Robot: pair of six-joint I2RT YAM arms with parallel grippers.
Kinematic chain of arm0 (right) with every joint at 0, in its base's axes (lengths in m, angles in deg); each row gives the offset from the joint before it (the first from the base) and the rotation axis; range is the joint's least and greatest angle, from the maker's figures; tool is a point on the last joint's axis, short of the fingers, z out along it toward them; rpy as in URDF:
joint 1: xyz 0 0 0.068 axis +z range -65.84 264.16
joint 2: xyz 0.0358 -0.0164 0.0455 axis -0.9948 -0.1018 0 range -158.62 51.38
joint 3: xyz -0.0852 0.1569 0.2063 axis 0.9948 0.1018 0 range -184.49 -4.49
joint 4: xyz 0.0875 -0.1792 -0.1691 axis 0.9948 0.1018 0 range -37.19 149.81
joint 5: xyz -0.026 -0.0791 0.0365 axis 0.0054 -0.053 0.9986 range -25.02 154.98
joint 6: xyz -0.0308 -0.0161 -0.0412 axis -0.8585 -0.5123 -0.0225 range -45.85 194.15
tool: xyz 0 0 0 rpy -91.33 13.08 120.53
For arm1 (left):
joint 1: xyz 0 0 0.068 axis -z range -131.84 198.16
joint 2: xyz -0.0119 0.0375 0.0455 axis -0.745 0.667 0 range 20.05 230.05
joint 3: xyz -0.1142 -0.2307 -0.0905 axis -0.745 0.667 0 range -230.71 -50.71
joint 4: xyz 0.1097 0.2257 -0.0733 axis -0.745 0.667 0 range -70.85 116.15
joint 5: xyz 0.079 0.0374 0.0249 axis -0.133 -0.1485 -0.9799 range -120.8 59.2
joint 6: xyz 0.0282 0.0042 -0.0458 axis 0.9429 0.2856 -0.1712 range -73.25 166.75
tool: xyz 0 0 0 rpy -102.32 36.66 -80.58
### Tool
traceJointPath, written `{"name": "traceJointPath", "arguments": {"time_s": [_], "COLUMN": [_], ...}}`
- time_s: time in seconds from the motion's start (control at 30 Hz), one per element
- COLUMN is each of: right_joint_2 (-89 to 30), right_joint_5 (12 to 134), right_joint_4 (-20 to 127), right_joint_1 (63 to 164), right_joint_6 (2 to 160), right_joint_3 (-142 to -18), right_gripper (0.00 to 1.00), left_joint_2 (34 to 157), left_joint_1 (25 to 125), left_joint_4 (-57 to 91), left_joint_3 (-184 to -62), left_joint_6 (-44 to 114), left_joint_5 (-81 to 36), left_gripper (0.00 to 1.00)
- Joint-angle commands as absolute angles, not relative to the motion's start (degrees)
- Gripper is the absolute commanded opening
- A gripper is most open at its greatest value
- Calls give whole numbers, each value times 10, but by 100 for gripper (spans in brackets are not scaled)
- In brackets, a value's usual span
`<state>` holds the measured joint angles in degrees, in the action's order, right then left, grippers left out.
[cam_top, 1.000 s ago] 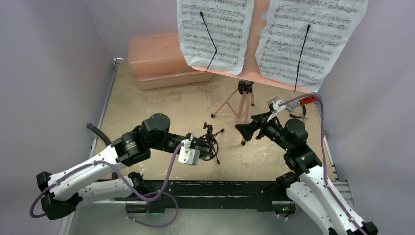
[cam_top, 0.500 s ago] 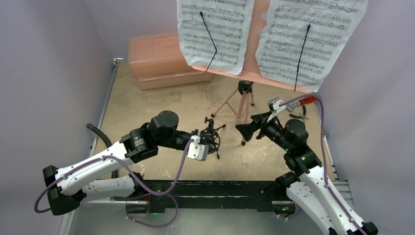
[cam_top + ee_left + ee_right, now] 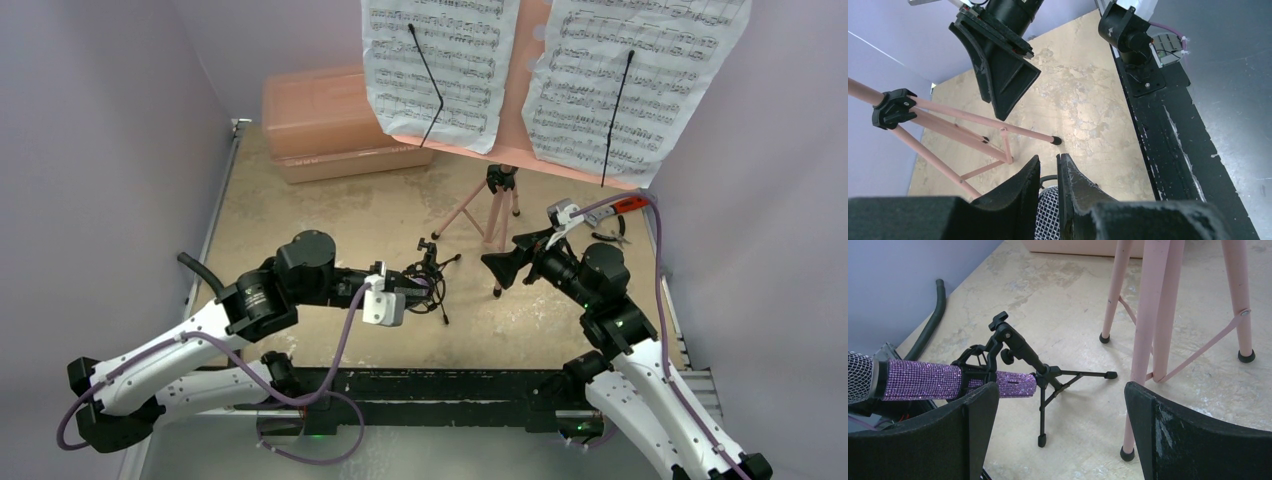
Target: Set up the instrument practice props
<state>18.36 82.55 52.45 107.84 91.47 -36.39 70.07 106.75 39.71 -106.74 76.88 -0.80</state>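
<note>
The purple glitter microphone [image 3: 938, 380] lies level, its body passing through the clip of the small black tripod mic stand [image 3: 1043, 375] at mid-table [image 3: 434, 272]. My left gripper [image 3: 420, 288] is empty above the microphone's mesh head [image 3: 1048, 215], which shows between the fingers of the left gripper [image 3: 1048, 157]. The pink music stand [image 3: 498, 190] stands just behind, on its tripod legs [image 3: 1153, 315]. It holds two white sheet-music pages [image 3: 440, 60]. My right gripper [image 3: 1060, 386] hangs open and empty beside the pink legs, facing the mic stand [image 3: 500, 265].
A salmon-pink lidded case [image 3: 330, 125] sits at the back left. A red-handled tool [image 3: 630, 205] lies at the right wall behind my right arm. A black hose [image 3: 935, 315] runs along the left edge. Purple walls close in both sides.
My left arm swung right and then drew back left, not holding the microphone. The mic stand's top now sits slightly farther from me. The right arm has not moved.
</note>
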Motion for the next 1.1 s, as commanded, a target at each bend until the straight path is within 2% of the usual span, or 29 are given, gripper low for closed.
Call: {"name": "traceJointPath", "arguments": {"time_s": [0.0,0.23,0.7,1.07], "right_joint_2": [181,176,181,188], "right_joint_5": [831,834,833,832], "right_joint_4": [493,492,503,516], "right_joint_1": [1078,1078,1079,1078], "right_joint_6": [917,917,909,906], "right_joint_3": [-373,-376,-380,-385], "right_gripper": [98,98,98,98], "left_joint_2": [678,662,675,703], "left_joint_1": [1067,1066,1066,1067], "left_joint_4": [415,465,460,388], "left_joint_3": [-1078,-1070,-1014,-999], "left_joint_6": [748,755,765,758], "left_joint_5": [-18,-52,-116,-81], "left_gripper": [17,12,3,2]}}
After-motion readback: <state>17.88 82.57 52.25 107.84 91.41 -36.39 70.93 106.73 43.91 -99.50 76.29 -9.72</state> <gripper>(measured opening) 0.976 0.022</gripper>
